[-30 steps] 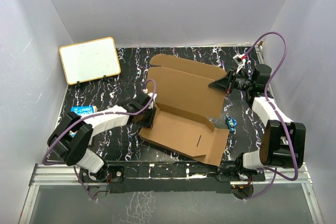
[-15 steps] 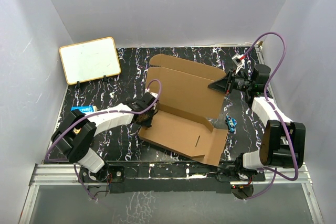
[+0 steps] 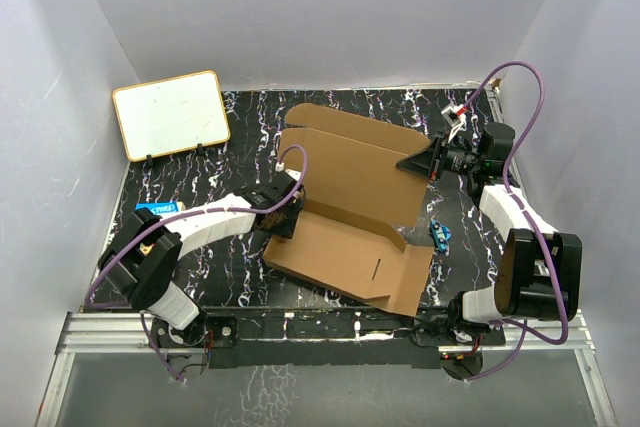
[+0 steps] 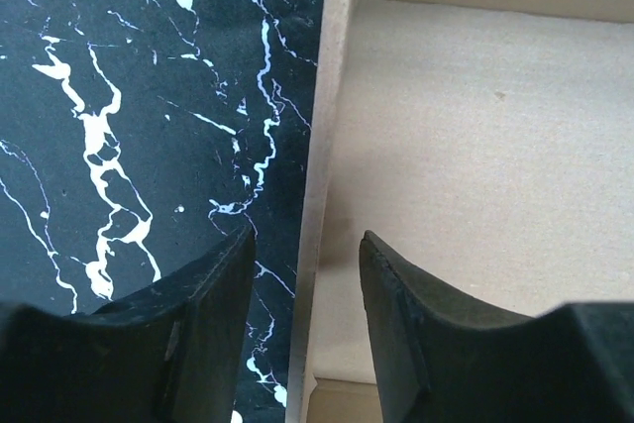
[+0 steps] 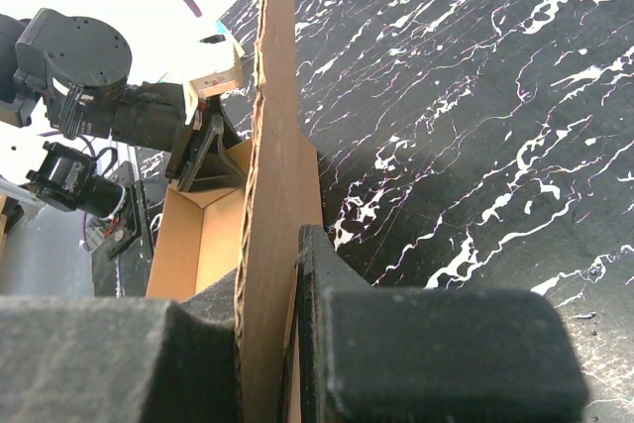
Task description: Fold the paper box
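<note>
"When you looked at the right gripper (image 3: pixel 408 160), how did its jaws stand?"

"Clenched on the paper box (image 3: pixel 350 197). The wrist view showed an upright cardboard panel pinched edge-on between the two pads, at the sheet's far right corner."

"And the left gripper (image 3: pixel 285 220)?"

"Released, partly spread. Its fingers (image 4: pixel 198 334) straddled the narrow cardboard strip along the box's left edge, one over the marbled table (image 3: pixel 250 137) and one over the box floor. I think neither pad touched cardboard, though the view was too close to be sure."

"Where was the box?"

"Mid-table, half formed. The base lay flat toward the near edge, and the big back panel stood tilted up behind it."

"Room to move?"

"Marbled surface showed to the left of the box and beyond it. A white board (image 3: pixel 170 114) leaned at the far left corner, well apart. A small blue object (image 3: pixel 440 235) sat just beside the box's right edge, near the right arm."
</note>
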You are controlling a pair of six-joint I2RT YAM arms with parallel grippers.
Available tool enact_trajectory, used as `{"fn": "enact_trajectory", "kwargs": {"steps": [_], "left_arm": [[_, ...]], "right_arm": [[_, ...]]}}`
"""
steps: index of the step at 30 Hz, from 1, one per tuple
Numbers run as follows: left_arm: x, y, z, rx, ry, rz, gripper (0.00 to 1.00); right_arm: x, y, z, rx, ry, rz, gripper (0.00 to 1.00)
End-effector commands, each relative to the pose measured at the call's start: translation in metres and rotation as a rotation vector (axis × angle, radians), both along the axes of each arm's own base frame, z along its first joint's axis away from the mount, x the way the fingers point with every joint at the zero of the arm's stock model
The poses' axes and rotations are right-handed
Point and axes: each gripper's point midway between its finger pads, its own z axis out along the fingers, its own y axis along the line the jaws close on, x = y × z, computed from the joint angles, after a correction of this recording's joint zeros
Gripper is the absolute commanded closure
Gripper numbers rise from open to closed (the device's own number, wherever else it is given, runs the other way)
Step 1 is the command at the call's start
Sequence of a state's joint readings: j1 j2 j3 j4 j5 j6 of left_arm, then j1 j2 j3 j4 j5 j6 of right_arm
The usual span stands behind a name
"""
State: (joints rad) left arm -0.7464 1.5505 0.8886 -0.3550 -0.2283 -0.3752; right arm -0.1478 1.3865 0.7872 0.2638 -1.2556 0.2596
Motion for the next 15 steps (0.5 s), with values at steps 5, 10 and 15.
{"fn": "enact_trajectory", "kwargs": {"steps": [5,10,15], "left_arm": [[-0.001,0.012,-0.001,0.06,-0.011,0.026,0.81],[0.001,0.018,-0.006,0.083,-0.028,0.038,1.0],[0.006,0.017,0.004,0.065,-0.068,0.058,1.0]], "right_arm": [[-0.001,0.0,0.01,-0.022,-0.097,0.016,0.92],[-0.002,0.001,0.011,-0.022,-0.1,0.02,0.92],[-0.003,0.001,0.012,-0.021,-0.103,0.024,0.92]]}}
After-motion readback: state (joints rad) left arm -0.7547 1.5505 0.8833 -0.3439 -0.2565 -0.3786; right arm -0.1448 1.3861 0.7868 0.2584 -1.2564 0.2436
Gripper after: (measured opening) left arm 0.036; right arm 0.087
